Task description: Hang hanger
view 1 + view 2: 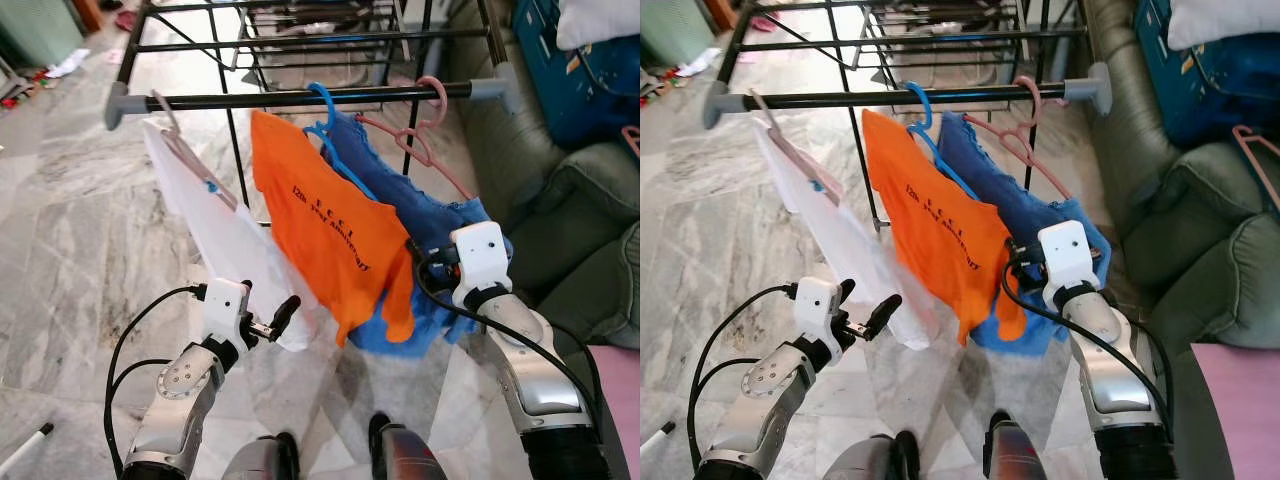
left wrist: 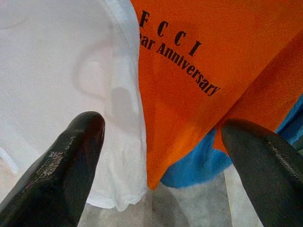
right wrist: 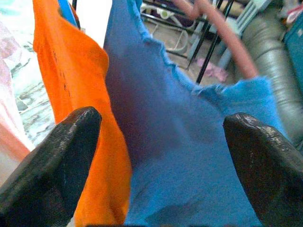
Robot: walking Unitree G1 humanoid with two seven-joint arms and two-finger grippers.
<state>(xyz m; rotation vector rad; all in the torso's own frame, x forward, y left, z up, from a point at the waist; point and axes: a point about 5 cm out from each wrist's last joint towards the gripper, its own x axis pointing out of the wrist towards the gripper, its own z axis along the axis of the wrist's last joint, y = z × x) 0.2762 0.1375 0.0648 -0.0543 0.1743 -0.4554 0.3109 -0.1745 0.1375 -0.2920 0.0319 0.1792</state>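
On the marble floor stands a black drying rack. On its front bar hang a white shirt, an orange shirt and a blue shirt on a pink hanger. Our left gripper is wide open before the hems. Our right gripper, also wide, faces the blue cloth. We should check the pink hook sits fully over the bar, then draw back slowly.

A grey-green sofa stands at the right, with a blue bag on it. A white pole with a black tip lies on the marble floor.
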